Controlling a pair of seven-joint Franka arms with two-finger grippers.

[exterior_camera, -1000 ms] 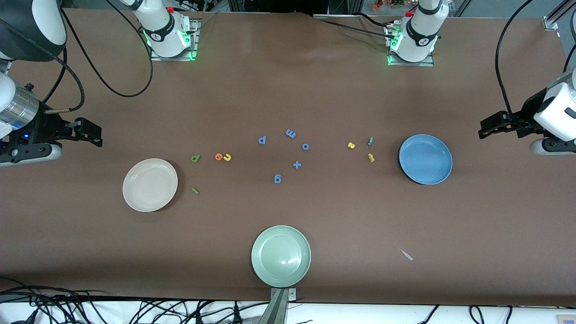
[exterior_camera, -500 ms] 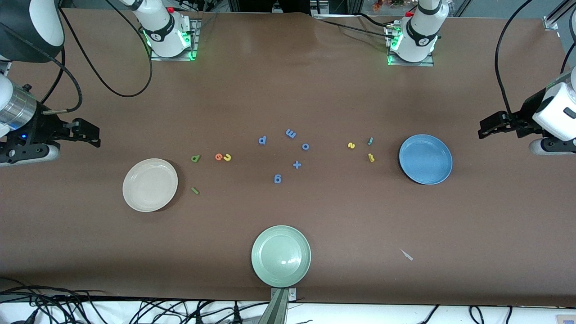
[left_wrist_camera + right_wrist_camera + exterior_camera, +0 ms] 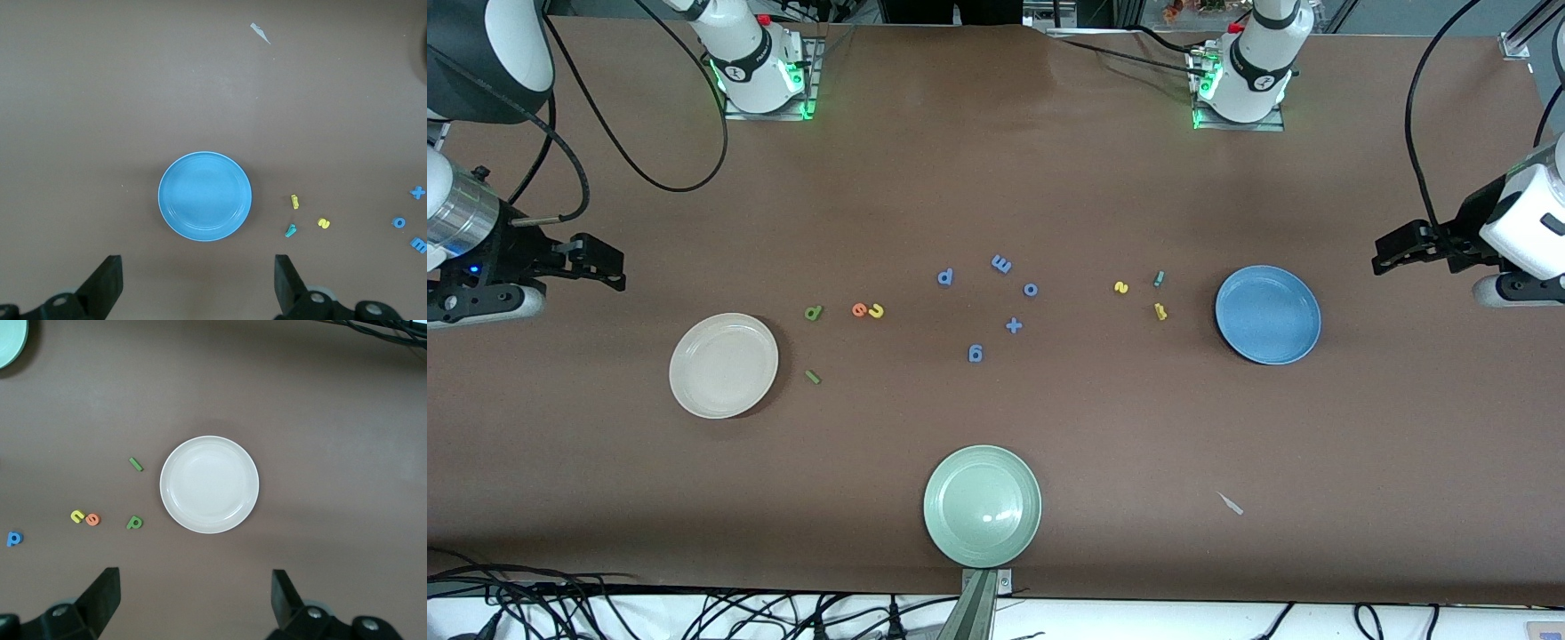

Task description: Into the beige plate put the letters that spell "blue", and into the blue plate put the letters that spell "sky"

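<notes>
Both hands, left [image 3: 195, 287] and right [image 3: 193, 603], hover spread (arms waiting)

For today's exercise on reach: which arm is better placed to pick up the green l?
Right. Its open claw hangs at the beige plate's end, where the green l lies; the left claw hangs past the blue plate.

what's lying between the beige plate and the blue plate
In the front view, between the beige plate and the blue plate: green b, green l, orange e, yellow u, periwinkle letters, yellow s, yellow k, teal y.
</notes>
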